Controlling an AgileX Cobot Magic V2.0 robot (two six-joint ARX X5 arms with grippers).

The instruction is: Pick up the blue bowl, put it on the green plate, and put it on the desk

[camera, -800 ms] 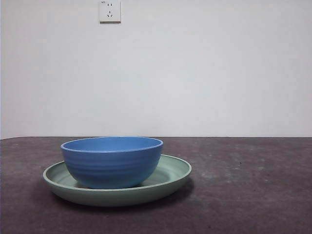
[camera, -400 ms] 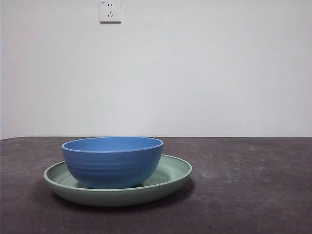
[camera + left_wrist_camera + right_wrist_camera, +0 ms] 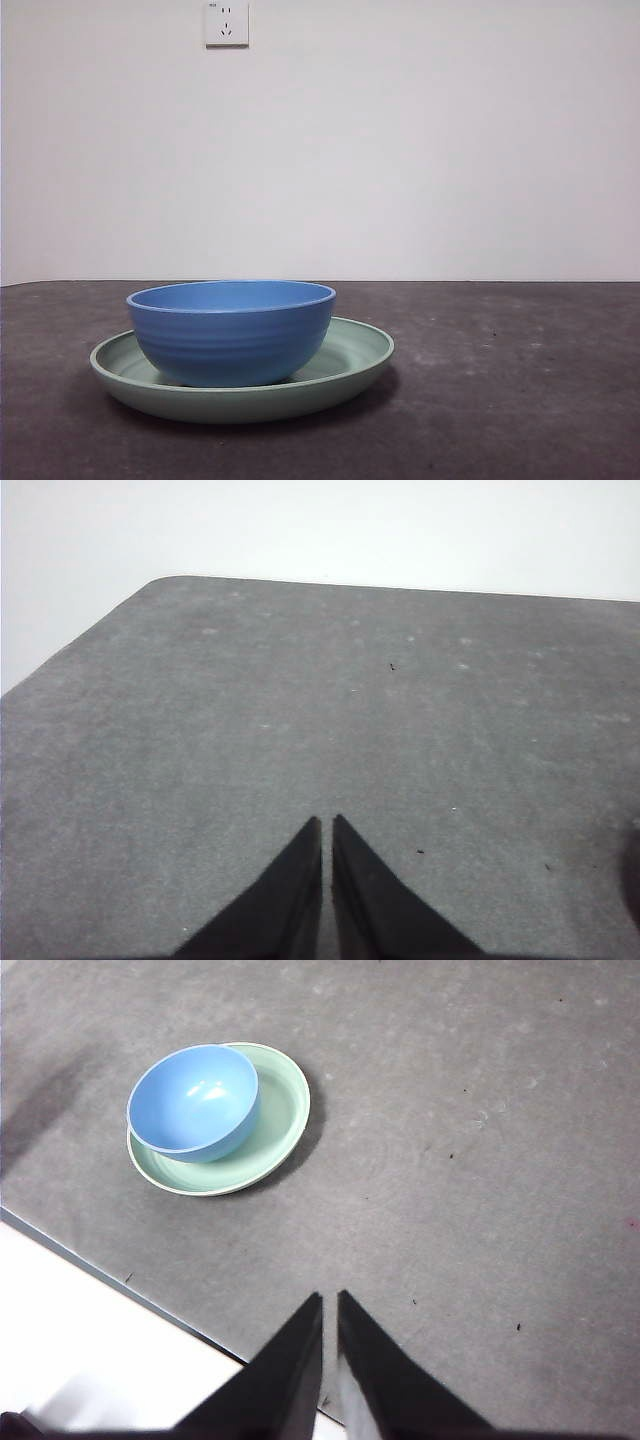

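Unmoved: blue bowl (image 3: 230,330) inside green plate (image 3: 350,365).

Each end effector (image 3: 326,825) (image 3: 329,1302) has two matte black jaws tapering to points.

The round, matte medium-blue bowl (image 3: 230,332) with faint ridges sits upright and empty inside the wide, shallow pale mint-green plate (image 3: 352,352), off-centre, on the mottled dark grey desk (image 3: 500,390), well apart from the right gripper's fingertips (image 3: 310,1305).
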